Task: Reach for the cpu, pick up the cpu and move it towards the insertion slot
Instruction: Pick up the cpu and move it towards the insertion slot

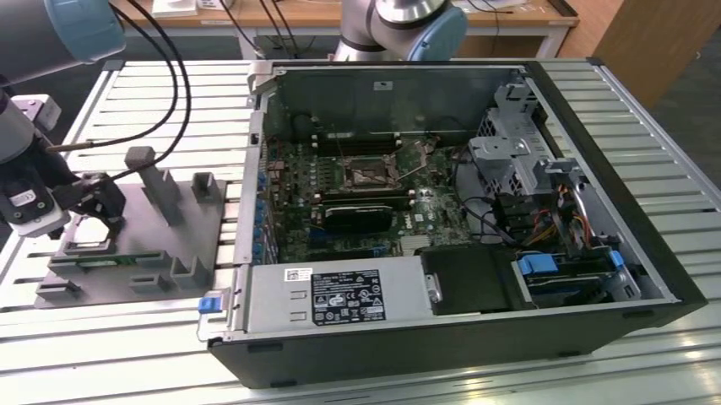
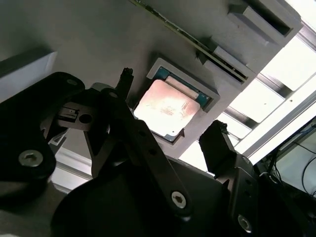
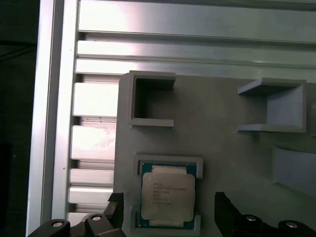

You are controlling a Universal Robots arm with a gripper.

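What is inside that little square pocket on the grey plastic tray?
A flat silvery square metal chip, the cpu, lies in the grey plastic tray's pocket. It hides whatever is underneath.

Quick head count from my remote seat

Here's what I get: one cpu (image 3: 167, 197), one grey holder tray (image 3: 222, 148), and one gripper (image 1: 100, 215) with two fingers (image 3: 223, 207). In the first wrist view I count two open-sided bracket pockets (image 3: 148, 101) on that tray. From the exterior view the tray has several upright posts, but I can't get a firm number on those. Then there's one open computer case (image 1: 451, 354), and inside it one insertion slot (image 1: 369, 175), one long black card (image 1: 363, 215) and one labelled power supply (image 1: 338, 295). Also two blue joint caps (image 1: 84, 29) on the arm, and one slatted metal table (image 1: 169, 110) under everything.
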